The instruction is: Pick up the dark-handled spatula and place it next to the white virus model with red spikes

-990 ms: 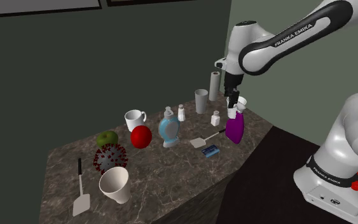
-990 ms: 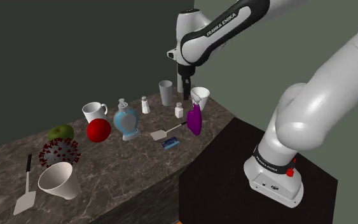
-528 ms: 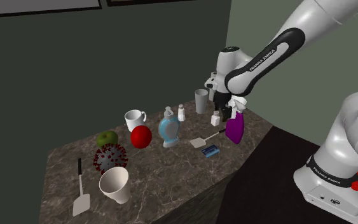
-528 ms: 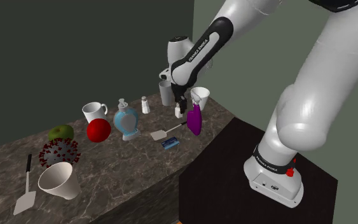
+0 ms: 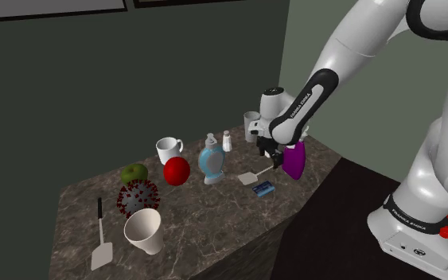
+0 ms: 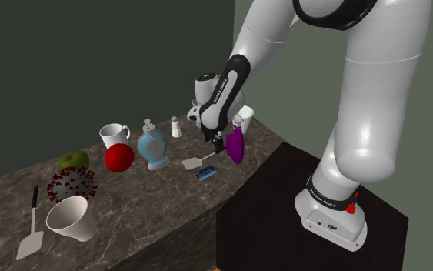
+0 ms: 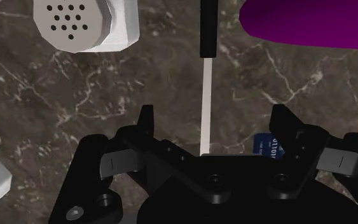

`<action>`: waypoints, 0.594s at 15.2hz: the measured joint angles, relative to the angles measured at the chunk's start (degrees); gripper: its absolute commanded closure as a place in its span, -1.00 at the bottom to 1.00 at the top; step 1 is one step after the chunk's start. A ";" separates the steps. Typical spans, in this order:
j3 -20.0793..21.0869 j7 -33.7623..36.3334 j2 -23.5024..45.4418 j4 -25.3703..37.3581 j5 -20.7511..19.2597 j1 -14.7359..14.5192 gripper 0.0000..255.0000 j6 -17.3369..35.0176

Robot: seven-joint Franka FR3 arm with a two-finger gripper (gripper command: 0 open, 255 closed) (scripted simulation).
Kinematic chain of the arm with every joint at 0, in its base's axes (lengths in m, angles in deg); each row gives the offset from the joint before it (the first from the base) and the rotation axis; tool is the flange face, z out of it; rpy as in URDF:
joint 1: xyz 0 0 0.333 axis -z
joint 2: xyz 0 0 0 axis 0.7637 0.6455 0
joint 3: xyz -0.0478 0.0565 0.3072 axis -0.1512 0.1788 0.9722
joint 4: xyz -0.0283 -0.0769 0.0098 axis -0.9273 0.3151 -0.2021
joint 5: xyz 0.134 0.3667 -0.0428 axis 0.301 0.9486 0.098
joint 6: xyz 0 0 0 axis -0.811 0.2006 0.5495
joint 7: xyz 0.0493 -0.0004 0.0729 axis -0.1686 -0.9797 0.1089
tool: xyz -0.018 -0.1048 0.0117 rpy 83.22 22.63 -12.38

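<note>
A spatula (image 5: 251,177) with a white blade and a dark handle lies on the marble counter (image 5: 206,227) beside a purple bottle (image 5: 294,162). My gripper (image 5: 275,159) hangs low over its handle, open; in the wrist view the pale shaft (image 7: 206,95) runs between the two fingers without touching them, and the dark handle (image 7: 208,28) lies just beyond. The white virus model with red spikes (image 5: 138,196) sits toward the shoulder view's left, in front of a green apple (image 5: 133,172). In the second exterior view the gripper (image 6: 217,145) is above the spatula (image 6: 195,162), far from the virus model (image 6: 71,183).
A second dark-handled spatula (image 5: 100,239) lies at the counter's left front by a white cup (image 5: 144,231). A red ball (image 5: 176,170), mug (image 5: 168,149), blue-white bottle (image 5: 211,161), shaker (image 7: 85,25), tumbler (image 5: 251,121) and small blue box (image 5: 262,188) crowd the counter.
The arm has swung down and toward the shoulder view's left, bringing the gripper from above the purple bottle to just over the spatula's handle. Nothing on the counter has moved.
</note>
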 measured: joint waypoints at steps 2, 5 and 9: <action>0.23 -0.35 1.65 0.16 0.14 0.11 -1.00 1.44; 0.44 -0.60 3.79 0.30 0.37 0.34 -1.00 3.43; 0.63 -0.68 5.39 0.63 0.58 0.49 -1.00 4.72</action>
